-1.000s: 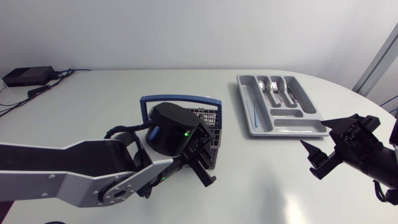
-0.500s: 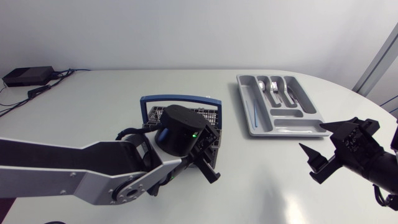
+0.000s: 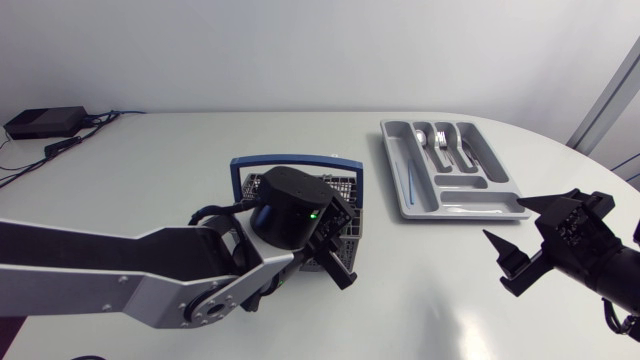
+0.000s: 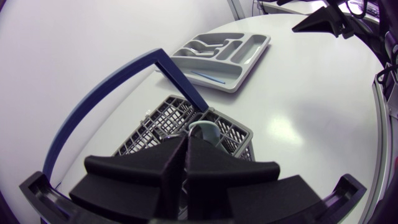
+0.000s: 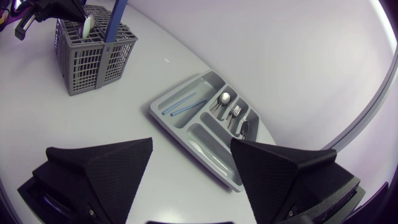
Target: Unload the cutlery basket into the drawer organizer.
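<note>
white tabletop (image 3: 150, 170) runs under everything, with the cutlery basket (image 3: 345, 186) near its middle. the drawer organizer (image 3: 470, 206) lies well apart from it, toward my right arm's side. the organizer already holds spoons and forks (image 3: 447, 142) in its far slots and a thin blue piece (image 3: 410, 182) in the long side slot.

the risk, as i judge it, sits at the basket. the left gripper (image 4: 186, 142) is down over the basket's mesh with its fingers pressed together to a thin seam. a pale spoon (image 4: 203, 130) shows its bowl just ahead of the tips — whether its stem is caught in that seam i cannot tell. if the pinch is shallow or off-centre, a lift could let the spoon swing or drop back. if a finger or the spoon snags the mesh or the blue handle (image 4: 112, 81), the light basket could drag or tip with the arm rather than give the piece up.

pose: the left arm comes in low from its edge, stretched across the table, with its wrist at a shallow slant above the basket. the right gripper (image 5: 191, 143) hangs just beside the organizer's near end, fingers spread wide and holding nothing — well clear of the basket.
</note>
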### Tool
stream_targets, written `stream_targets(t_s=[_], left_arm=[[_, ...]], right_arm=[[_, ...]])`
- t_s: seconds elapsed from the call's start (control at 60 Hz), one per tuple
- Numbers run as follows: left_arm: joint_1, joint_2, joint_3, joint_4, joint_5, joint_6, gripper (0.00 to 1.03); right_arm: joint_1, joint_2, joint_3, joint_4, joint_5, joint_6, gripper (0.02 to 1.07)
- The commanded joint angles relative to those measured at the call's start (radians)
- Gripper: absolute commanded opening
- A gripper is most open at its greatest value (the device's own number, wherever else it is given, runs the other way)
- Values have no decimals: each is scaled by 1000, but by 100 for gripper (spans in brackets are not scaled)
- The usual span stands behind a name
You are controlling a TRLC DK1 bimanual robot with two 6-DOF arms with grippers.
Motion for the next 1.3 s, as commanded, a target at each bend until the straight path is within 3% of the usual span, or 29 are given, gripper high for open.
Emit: stream_targets(t_s=[0.0, 0.8, 1.067, 1.283], left_arm=[[-14, -22, -14, 5, 14, 17, 13], [-51, -349, -30, -18, -65, 112, 13], [-66, -369, 137, -214, -75, -51, 13], [-83, -277, 279, -291, -56, -170, 14]], right_arm=[[-5, -8, -37, -16, -6, -4, 92], [64, -172, -53, -104, -17, 68, 92], [191, -306, 35, -220, -37, 295, 92], [309, -298, 127, -226, -26, 483, 91]])
